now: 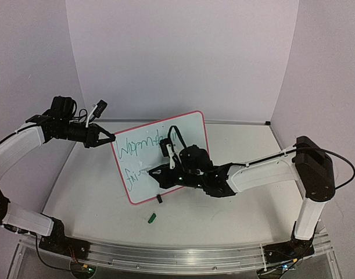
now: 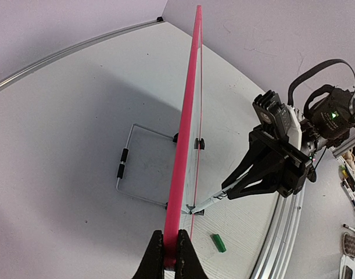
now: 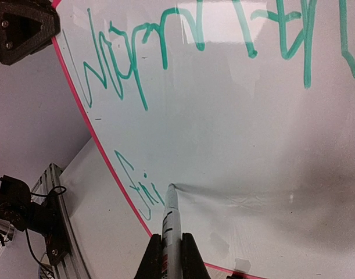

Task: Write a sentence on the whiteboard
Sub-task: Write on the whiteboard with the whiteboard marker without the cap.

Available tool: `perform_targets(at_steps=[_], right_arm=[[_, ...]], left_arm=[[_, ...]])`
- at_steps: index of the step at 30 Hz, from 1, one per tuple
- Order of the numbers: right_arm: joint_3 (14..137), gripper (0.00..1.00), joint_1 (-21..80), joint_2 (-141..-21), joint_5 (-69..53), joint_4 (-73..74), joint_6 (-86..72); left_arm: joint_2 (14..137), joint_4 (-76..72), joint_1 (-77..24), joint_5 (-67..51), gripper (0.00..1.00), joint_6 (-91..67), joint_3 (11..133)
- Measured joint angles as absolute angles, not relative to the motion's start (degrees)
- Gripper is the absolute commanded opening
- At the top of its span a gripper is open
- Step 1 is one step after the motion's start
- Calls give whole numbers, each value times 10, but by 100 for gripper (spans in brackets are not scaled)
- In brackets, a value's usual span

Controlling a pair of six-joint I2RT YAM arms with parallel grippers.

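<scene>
The whiteboard (image 1: pixel 189 131), white with a pink-red frame, stands tilted on the table. My left gripper (image 1: pixel 110 138) is shut on its upper left corner; in the left wrist view the pink frame edge (image 2: pixel 189 116) runs up from between the fingers (image 2: pixel 170 256). My right gripper (image 1: pixel 160 173) is shut on a grey marker (image 3: pixel 170 221) whose tip touches the board's lower left. The sentence in green has a top line (image 3: pixel 165 46) that is hard to read, starting with "W", and a second line (image 3: pixel 139 186) that reads "fri". The marker tip sits just right of the "i".
A green marker cap (image 1: pixel 152 218) lies on the table in front of the board, also seen as a cap (image 2: pixel 218 242) in the left wrist view. A wire stand (image 2: pixel 126 168) props the board from behind. The table's aluminium rail (image 1: pixel 177 258) runs along the near edge.
</scene>
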State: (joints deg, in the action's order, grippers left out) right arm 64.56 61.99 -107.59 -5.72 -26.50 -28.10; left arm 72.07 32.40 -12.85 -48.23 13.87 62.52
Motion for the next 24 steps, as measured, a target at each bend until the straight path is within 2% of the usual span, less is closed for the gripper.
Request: perform_targets(at_steps=[15, 24], right_arm=[[663, 0, 619, -1097, -90, -271, -288], [630, 0, 619, -1097, -91, -277, -299]], left_arm=[[721, 324, -129, -479, 0, 137, 625], [722, 323, -130, -478, 0, 137, 625]])
